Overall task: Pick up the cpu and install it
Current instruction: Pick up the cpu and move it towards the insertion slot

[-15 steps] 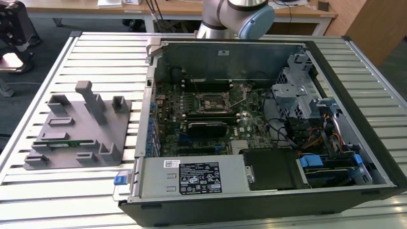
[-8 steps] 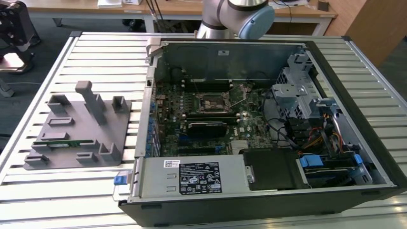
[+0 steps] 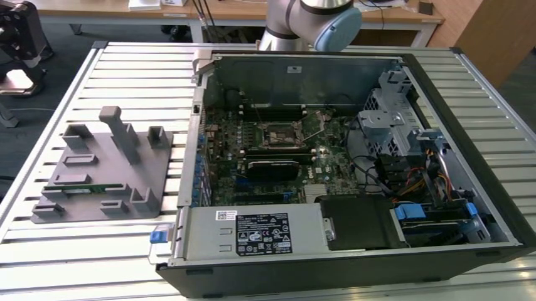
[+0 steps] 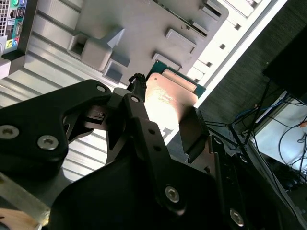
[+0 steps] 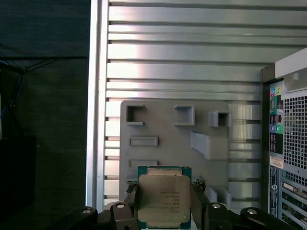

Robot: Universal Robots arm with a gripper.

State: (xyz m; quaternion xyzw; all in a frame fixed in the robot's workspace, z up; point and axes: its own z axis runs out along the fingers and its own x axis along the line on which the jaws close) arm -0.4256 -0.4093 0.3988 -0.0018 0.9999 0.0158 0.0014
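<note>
Pinching the cpu (image 5: 164, 189) by its edges, the claw (image 5: 165, 207) hangs seemingly above the grey tray (image 5: 163, 130), computer case (image 5: 292, 124) beside.

The square, silver-topped, green-rimmed cpu (image 5: 163, 196) is held in the gripper (image 5: 164, 206).

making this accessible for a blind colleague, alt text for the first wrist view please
The claw holds a square, silver-topped cpu by two opposite edges. Beyond it lies a grey moulded tray on a slatted metal table, with a computer case beside the tray.
</note>
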